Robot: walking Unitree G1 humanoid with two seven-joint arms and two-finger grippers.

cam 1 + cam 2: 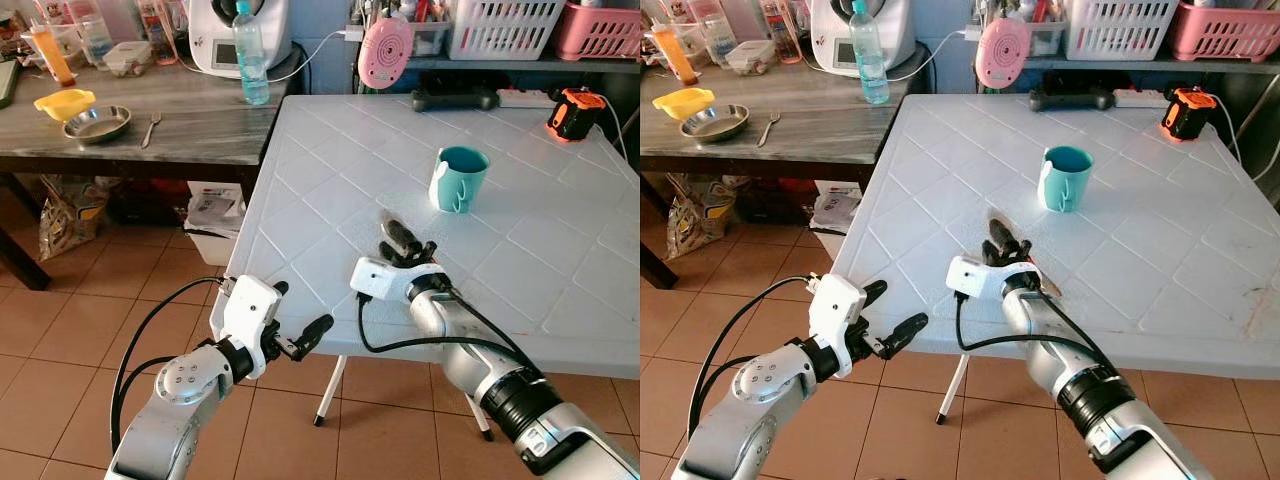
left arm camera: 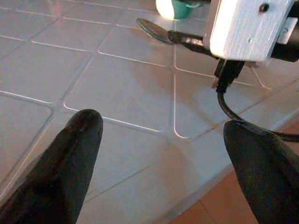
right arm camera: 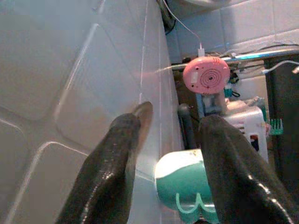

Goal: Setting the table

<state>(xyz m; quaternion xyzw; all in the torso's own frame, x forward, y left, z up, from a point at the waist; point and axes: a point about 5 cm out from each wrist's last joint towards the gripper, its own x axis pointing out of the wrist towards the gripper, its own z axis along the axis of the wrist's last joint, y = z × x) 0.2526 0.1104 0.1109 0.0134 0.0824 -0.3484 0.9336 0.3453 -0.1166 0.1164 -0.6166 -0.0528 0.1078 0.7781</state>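
A white plastic table with a diamond-grid top point(image 1: 560, 270) stands on terracotta floor tiles point(image 1: 70, 330). A metal spoon point(image 2: 154, 29) lies flat on it beside one finger of the right gripper point(image 1: 400, 240), whose fingers are spread, not clamping it. The teal ceramic mug point(image 1: 459, 179) stands upright just beyond. The left gripper point(image 1: 300, 315) hovers at the table's near edge, fingers apart and empty. A grey wooden side table point(image 1: 190, 125) holds a steel bowl point(image 1: 97, 123).

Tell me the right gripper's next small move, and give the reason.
Probably turn the right gripper and keep it low at the spoon. Its fingers stand apart, and the spoon seems to lie flat on the white table short of the teal mug, so it isn't held yet.
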